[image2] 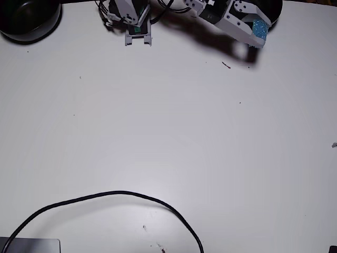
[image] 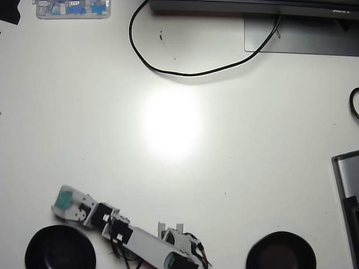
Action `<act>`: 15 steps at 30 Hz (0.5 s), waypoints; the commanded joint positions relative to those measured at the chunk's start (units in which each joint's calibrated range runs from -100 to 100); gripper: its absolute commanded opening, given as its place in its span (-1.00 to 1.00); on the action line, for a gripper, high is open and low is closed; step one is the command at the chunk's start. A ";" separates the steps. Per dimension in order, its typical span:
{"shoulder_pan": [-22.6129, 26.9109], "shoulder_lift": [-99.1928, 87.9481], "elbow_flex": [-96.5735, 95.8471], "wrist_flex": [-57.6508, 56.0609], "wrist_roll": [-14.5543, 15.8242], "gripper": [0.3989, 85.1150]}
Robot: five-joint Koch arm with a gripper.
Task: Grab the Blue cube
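The Blue cube is a small teal block held between the grey jaws of my gripper, which is shut on it. In the overhead view the gripper sits at the lower left, just above a black bowl. In the fixed view it hangs at the top right, at the edge of the same black bowl, with its shadow on the table below it. The arm stretches raised above the table from its base.
A second black bowl stands on the other side of the base. A black cable loops across the far table. A clear tray of small pieces and a dark monitor base lie at the far edge.
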 commanded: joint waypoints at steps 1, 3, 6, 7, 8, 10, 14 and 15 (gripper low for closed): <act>1.61 -3.02 3.51 -0.64 -0.10 -0.75; 3.76 -4.06 3.51 -2.33 -0.20 -0.75; 7.03 -5.09 4.33 -3.77 -0.20 -0.75; 8.16 -5.48 4.79 -4.33 -0.20 -0.75; 9.18 -5.61 5.52 -5.13 -0.15 -0.75; 12.36 -3.80 9.09 -6.89 -0.10 -0.76; 14.65 -1.09 11.01 -8.42 -0.10 -0.76; 15.14 -0.96 10.64 -8.82 -0.10 -0.76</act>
